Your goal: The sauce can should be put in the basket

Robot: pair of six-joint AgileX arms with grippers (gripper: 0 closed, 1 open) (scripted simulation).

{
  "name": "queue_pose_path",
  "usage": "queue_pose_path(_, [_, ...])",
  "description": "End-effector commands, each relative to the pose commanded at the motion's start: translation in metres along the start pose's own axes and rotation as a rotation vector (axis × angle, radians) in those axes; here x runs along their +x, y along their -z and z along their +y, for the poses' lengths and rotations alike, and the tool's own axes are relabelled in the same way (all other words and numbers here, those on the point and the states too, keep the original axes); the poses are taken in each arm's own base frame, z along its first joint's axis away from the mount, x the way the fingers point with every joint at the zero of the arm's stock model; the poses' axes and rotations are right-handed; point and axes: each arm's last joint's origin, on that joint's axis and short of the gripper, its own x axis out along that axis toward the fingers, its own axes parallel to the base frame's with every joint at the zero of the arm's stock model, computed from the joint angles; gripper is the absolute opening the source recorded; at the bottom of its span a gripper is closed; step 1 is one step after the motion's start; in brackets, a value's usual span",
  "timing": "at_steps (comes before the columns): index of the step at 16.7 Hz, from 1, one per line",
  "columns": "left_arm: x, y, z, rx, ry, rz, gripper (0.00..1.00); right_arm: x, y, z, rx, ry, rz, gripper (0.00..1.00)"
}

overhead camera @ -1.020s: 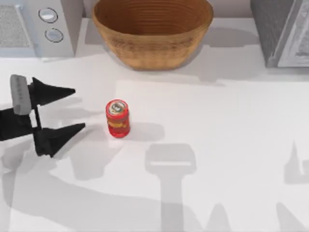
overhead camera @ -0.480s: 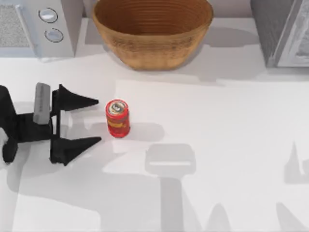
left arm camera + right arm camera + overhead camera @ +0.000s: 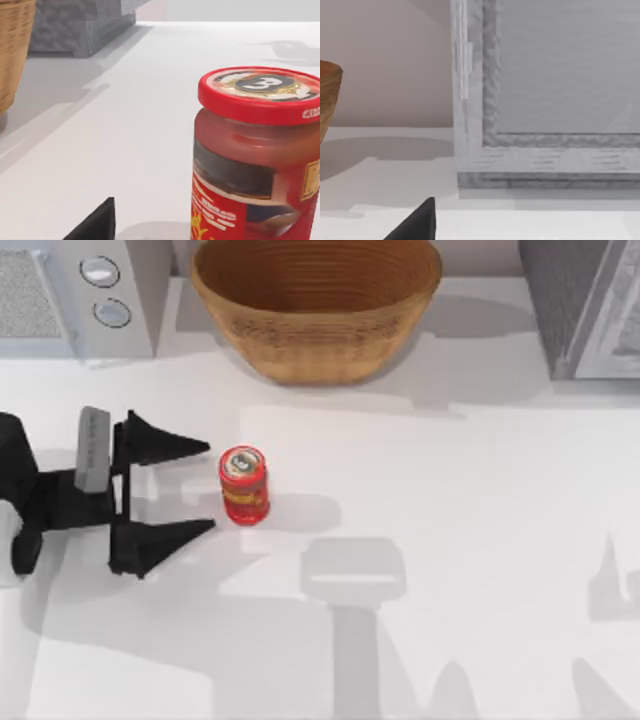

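Moved a little closer to the can (image 3: pixel 244 486) in the last half second: left gripper (image 3: pixel 205 488) now just beside it at 9 o'clock, fingers spread wide, tips almost level with the can but not yet around it. No contact yet. Can upright, unmoved, on the table (image 3: pixel 480 540) left of centre; close in the left wrist view (image 3: pixel 255 155). Approach nearly done; probably needs one more short advance before closing. Basket (image 3: pixel 316 305) at 12 o'clock from the can, well apart, with nothing inside. White smooth table, grey box with two dials (image 3: pixel 75 295) at 10 o'clock, grey appliance (image 3: pixel 585 305) at 2 o'clock. Right arm parked; cannot tell its finger state.
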Motion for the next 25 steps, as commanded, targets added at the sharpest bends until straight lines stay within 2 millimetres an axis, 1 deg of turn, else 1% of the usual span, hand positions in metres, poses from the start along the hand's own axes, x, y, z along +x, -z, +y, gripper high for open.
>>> queue_pose_path(2, [0.012,-0.002,0.004,-0.003,0.0,0.001,1.0,0.0,0.0,0.0,0.0,0.0,0.0,1.0])
queue_pose_path(4, [0.032,-0.003,0.004,-0.003,0.0,0.001,1.0,0.0,0.0,0.0,0.0,0.0,0.0,1.0])
queue_pose_path(6, [0.055,-0.001,0.0,-0.003,0.001,0.0,1.0,0.0,0.0,0.0,0.0,0.0,0.0,1.0])
queue_pose_path(7, [0.062,0.001,-0.002,-0.003,0.001,0.0,1.0,0.0,0.0,0.0,0.0,0.0,0.0,1.0])
queue_pose_path(8, [0.065,0.003,-0.003,-0.003,0.001,-0.001,1.0,0.0,0.0,0.0,0.0,0.0,0.0,1.0])
queue_pose_path(11, [0.065,0.003,-0.003,-0.003,0.001,-0.001,1.0,0.0,0.0,0.0,0.0,0.0,0.0,1.0])
queue_pose_path(24, [0.065,0.003,-0.003,-0.003,0.001,-0.001,0.02,0.0,0.0,0.0,0.0,0.0,0.0,1.0])
queue_pose_path(25, [0.065,0.003,-0.003,-0.003,0.001,-0.001,0.0,0.0,0.0,0.0,0.0,0.0,0.0,1.0])
